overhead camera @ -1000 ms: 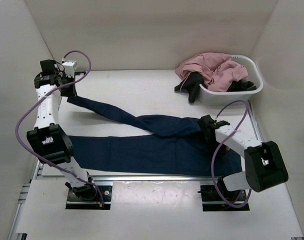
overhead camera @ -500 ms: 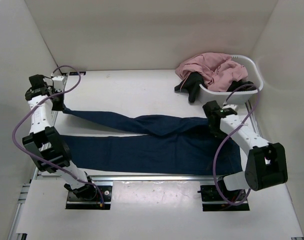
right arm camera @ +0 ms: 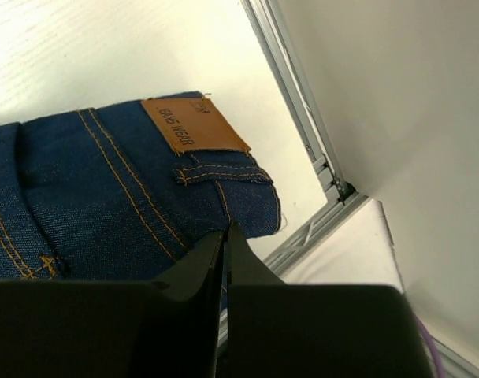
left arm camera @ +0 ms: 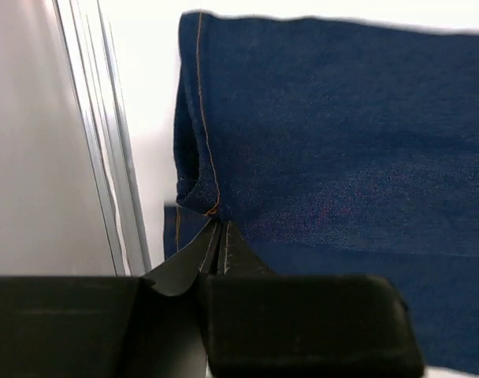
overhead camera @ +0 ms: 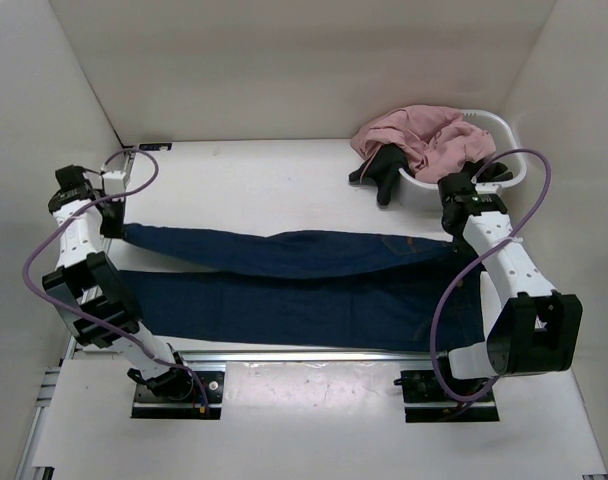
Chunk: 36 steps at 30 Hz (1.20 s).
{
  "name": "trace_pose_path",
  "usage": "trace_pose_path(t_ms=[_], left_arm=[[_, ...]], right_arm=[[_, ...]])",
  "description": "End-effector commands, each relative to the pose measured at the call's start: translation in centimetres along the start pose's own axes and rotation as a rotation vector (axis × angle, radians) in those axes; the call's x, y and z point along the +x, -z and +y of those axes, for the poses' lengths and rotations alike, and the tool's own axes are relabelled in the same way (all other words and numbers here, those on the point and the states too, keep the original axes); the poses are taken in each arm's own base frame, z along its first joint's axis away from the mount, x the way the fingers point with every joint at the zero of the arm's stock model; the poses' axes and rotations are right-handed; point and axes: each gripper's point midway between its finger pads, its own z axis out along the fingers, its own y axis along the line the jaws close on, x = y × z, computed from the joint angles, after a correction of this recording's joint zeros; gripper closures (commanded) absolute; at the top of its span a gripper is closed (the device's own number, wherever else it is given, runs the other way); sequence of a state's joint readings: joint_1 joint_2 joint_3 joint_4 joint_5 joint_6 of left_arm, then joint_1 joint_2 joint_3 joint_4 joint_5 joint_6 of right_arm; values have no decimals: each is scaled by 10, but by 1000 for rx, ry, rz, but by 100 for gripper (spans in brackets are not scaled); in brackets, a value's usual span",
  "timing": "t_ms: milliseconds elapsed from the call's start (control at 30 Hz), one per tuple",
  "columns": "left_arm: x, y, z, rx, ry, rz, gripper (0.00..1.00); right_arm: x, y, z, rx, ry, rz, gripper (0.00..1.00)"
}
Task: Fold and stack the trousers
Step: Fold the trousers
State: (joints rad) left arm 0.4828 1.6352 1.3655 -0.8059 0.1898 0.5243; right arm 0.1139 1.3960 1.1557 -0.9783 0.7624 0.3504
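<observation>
top cam: trousers [overhead camera: 284,290] lying long across the desk [overhead camera: 264,185], left claw [overhead camera: 109,222] at the hem end, right claw [overhead camera: 454,215] by the waist | left wrist: left claw [left arm camera: 216,236] pinching the leg hem | right wrist: right claw [right arm camera: 224,240] squeezed tight at the waistband corner near the patch [right arm camera: 194,124], can't tell if it's got cloth

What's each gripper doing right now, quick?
Left gripper: closed, pinching the hem of the trousers.
Right gripper: closed, tips at the trousers' waistband; whether it holds them cannot be told.
</observation>
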Motion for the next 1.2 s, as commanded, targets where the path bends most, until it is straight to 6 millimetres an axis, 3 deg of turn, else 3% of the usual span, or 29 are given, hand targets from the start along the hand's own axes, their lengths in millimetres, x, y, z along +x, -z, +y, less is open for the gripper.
trace_pose_path(t_ms=[0, 167, 267, 300, 333, 500, 567, 600, 633, 667, 800, 867, 967, 1100, 1167], left_arm=[[13, 22, 19, -73, -11, 15, 86], [17, 24, 35, -92, -13, 78, 86], [-8, 39, 52, -117, -11, 50, 86], [-25, 54, 63, -155, -29, 20, 86], [-26, 58, 65, -159, -27, 35, 86], [20, 89, 73, -247, -97, 189, 86], [53, 96, 69, -261, -97, 257, 86], [62, 97, 66, -256, -120, 280, 86], [85, 91, 58, -235, -109, 337, 86], [95, 95, 55, -239, -111, 351, 86], [138, 82, 40, -201, -88, 413, 86], [158, 71, 38, -213, -90, 446, 86], [180, 66, 39, -223, -86, 483, 86], [183, 68, 51, -238, -73, 487, 86], [176, 72, 61, -258, -75, 472, 86]], right_arm=[[-22, 17, -19, 3, 7, -39, 100], [-10, 19, -18, -38, 34, 7, 100], [-16, 24, -22, -45, 17, 3, 100], [-16, 28, -24, -44, 10, 7, 100], [-7, 31, -27, -47, 23, 45, 100], [32, 55, -25, -170, -112, 128, 100], [50, 64, -18, -242, -152, 160, 100], [56, 65, -16, -253, -166, 173, 100], [66, 66, -15, -262, -185, 191, 100], [86, 59, -10, -256, -168, 244, 100], [133, 52, 5, -293, -200, 360, 100], [143, 47, 4, -273, -269, 341, 100], [156, 39, 5, -252, -327, 329, 100], [165, 32, -1, -202, -329, 333, 100], [151, 35, -14, -161, -366, 272, 100]])
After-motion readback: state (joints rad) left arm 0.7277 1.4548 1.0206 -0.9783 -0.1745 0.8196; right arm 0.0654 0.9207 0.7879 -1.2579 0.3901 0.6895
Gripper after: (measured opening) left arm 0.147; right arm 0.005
